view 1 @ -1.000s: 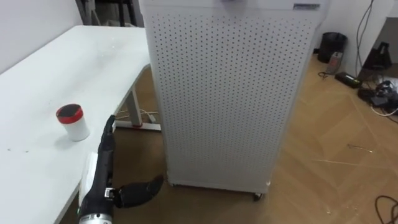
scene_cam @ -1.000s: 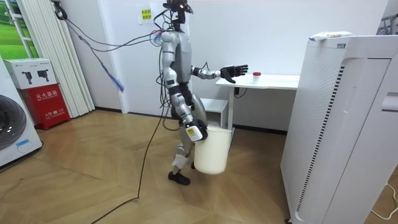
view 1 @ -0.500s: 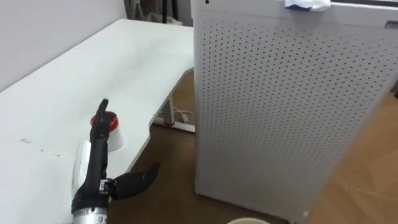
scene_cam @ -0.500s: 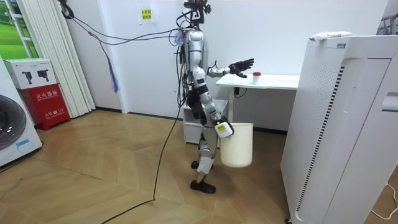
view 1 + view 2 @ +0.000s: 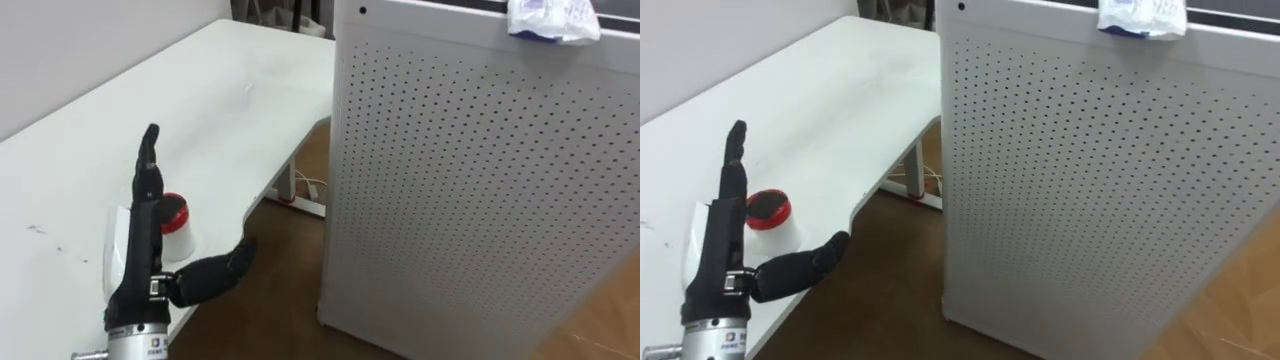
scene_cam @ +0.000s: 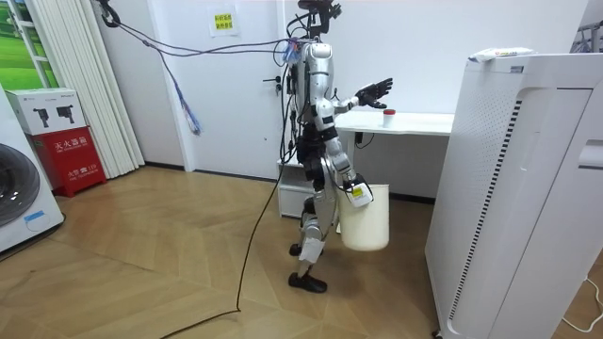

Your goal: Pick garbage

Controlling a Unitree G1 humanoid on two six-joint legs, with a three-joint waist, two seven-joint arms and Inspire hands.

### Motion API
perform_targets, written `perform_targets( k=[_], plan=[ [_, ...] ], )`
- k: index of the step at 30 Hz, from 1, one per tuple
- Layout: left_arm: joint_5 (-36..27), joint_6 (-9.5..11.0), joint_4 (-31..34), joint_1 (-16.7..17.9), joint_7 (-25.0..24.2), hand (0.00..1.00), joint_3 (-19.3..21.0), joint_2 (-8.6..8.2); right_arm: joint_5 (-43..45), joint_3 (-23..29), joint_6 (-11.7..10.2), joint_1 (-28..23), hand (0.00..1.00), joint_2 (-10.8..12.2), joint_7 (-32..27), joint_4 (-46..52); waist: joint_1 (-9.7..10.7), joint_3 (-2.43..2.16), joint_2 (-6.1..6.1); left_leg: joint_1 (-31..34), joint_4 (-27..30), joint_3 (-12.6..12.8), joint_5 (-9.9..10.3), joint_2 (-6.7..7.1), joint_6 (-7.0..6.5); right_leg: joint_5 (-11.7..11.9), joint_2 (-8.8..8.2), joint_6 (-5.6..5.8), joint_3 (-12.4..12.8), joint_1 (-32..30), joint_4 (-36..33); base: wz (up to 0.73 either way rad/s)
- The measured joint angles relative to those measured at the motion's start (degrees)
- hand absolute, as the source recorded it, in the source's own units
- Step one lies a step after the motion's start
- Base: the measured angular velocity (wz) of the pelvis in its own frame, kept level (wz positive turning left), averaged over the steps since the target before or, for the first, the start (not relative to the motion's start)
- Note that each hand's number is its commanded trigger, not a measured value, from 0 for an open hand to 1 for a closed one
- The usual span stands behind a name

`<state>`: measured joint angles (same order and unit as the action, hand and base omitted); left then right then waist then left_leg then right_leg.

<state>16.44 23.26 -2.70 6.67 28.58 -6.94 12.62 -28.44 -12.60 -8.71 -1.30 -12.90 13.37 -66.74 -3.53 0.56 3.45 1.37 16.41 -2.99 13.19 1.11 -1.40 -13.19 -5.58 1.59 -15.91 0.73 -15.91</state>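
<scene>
A small white cup with a red lid (image 5: 176,214) stands near the edge of the white table (image 5: 200,90). My left hand (image 5: 146,232) is held upright just in front of it, open, fingers straight and thumb spread, not touching it. A crumpled white and blue wrapper (image 5: 552,20) lies on top of the tall white perforated cabinet (image 5: 470,190). In the room view my right hand (image 6: 356,192) hangs low at my side, and a white bucket (image 6: 365,217) hangs from it clear of the floor. I stand at the table's end, facing it.
A strip of wooden floor (image 5: 285,300) separates the table from the cabinet. A table leg and a cable (image 5: 300,192) show under the table. A washing machine (image 6: 24,202) and a red box (image 6: 68,155) stand at the room view's left.
I have walked closer to the table and the cabinet with the bucket, so the eye views shifted. My left hand is raised higher, its fingers pointing up beside the cup.
</scene>
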Motion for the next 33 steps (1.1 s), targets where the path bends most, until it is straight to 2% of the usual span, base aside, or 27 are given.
perform_targets(
  k=[6, 17, 22, 33],
  plan=[
    [-0.01, 0.0, -0.59, 0.96, -0.01, 0.0, 0.0, 0.13, 0.81, -0.2, -0.02, 0.2, 1.0, 0.05, -0.07, 0.18, -0.09, 0.01, -0.01, -0.98, -1.13, 0.27, 0.0, -0.36, 0.0, 0.78, 0.69, 0.05, 0.08, 1.37, 2.3, -0.01],
    [-4.02, -0.07, -9.65, 1.47, 0.08, 0.0, -0.07, -0.08, 4.26, 0.12, 0.01, -0.04, 1.0, 0.14, -1.49, 0.35, 0.14, 0.08, -0.03, -0.56, -1.34, -0.23, 0.01, -0.36, 0.0, 0.79, 0.82, 0.03, 0.04, 1.0, 2.23, 0.01],
    [-6.86, -0.1, -9.55, 1.46, 1.24, 0.0, 0.49, -0.3, 4.28, 0.38, 0.02, -0.54, 1.0, 0.25, -1.47, 0.42, 0.09, 0.0, -0.09, 0.18, -1.03, -0.31, 0.01, -0.36, 0.01, 0.87, 0.9, -0.04, 0.15, 0.46, 2.17, 0.01],
    [-6.86, -0.09, -7.18, 1.46, 3.4, 0.0, 1.26, -0.47, 4.2, 0.38, 0.01, -1.22, 1.0, 0.28, -1.27, 0.28, 0.25, -0.05, -0.12, -0.11, -1.02, -0.28, -0.01, -0.34, 0.02, 0.88, 0.88, -0.03, -0.02, 0.89, 2.32, 0.0]
  ],
)
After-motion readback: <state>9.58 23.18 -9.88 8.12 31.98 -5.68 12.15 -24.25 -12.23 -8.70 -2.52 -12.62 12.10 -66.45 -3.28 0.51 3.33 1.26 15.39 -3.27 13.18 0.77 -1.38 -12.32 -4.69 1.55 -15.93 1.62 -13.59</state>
